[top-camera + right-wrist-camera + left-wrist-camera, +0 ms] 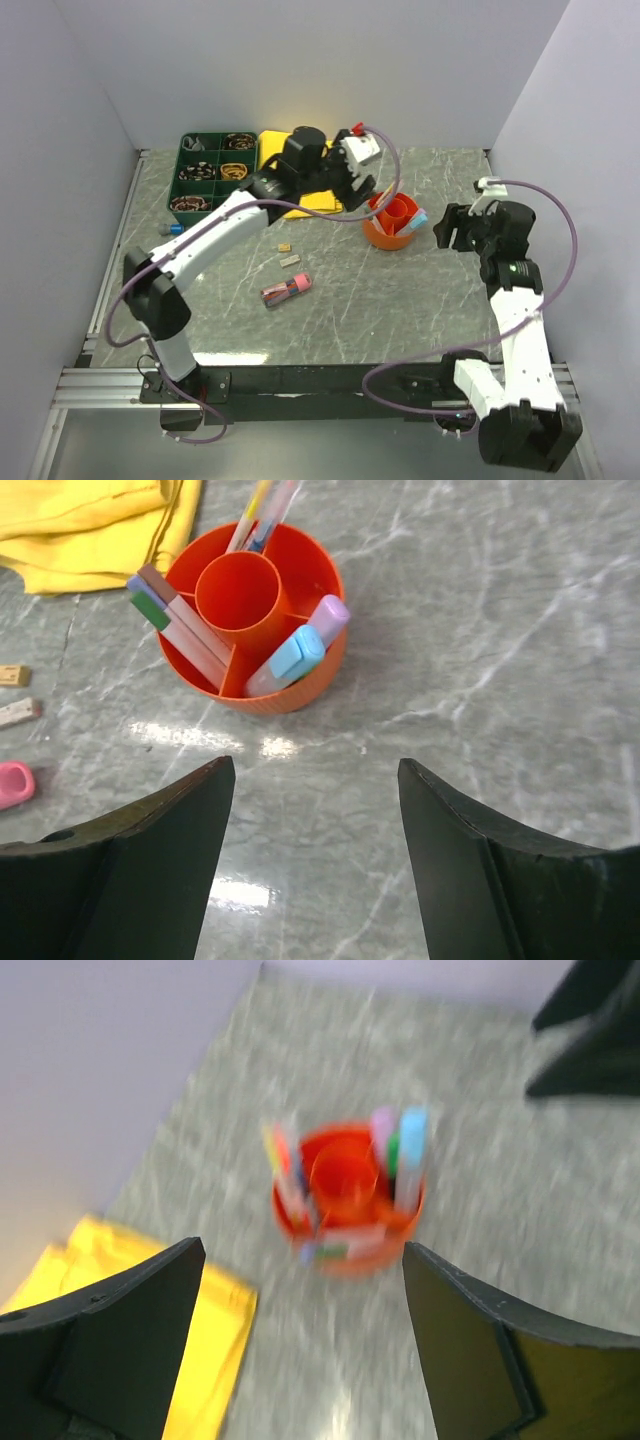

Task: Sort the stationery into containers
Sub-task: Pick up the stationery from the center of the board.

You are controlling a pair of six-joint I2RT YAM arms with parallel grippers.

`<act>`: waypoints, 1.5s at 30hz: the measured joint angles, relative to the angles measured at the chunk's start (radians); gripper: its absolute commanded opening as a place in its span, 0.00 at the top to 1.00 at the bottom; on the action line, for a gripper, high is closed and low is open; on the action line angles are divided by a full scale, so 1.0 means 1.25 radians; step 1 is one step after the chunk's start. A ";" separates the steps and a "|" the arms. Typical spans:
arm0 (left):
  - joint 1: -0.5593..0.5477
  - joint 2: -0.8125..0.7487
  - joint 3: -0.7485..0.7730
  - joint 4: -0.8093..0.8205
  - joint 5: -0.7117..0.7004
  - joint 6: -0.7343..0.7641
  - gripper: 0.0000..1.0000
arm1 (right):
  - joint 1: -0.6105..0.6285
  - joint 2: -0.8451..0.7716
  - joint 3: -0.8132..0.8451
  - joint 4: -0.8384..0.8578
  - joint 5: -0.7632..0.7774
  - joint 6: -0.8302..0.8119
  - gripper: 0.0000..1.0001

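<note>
The round orange pot [392, 224] stands right of the table's middle with several pens and highlighters upright in its divisions; it also shows in the left wrist view [347, 1200] and the right wrist view [255, 615]. The dark green tray [213, 172] sits at the back left, its compartments holding small bits. A pink and red marker bundle [286, 290] and two tiny pale bits [288, 253] lie on the table. My left gripper [358, 188] is open and empty, just left of the pot. My right gripper [450, 228] is open and empty, right of the pot.
A folded yellow cloth [318, 200] lies under my left arm beside the tray. A small blue piece [174, 229] lies by the left wall. Grey walls close the left, back and right sides.
</note>
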 measured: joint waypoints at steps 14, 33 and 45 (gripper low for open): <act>0.169 -0.096 -0.262 -0.378 -0.156 0.169 0.22 | -0.002 0.200 0.049 0.059 -0.144 0.080 0.27; 0.254 0.122 -0.131 -0.470 -0.084 0.240 0.27 | -0.001 0.324 0.193 0.035 -0.155 -0.022 0.33; 0.224 0.154 -0.132 -0.457 -0.075 0.237 0.30 | -0.001 0.416 0.267 0.019 -0.147 -0.022 0.31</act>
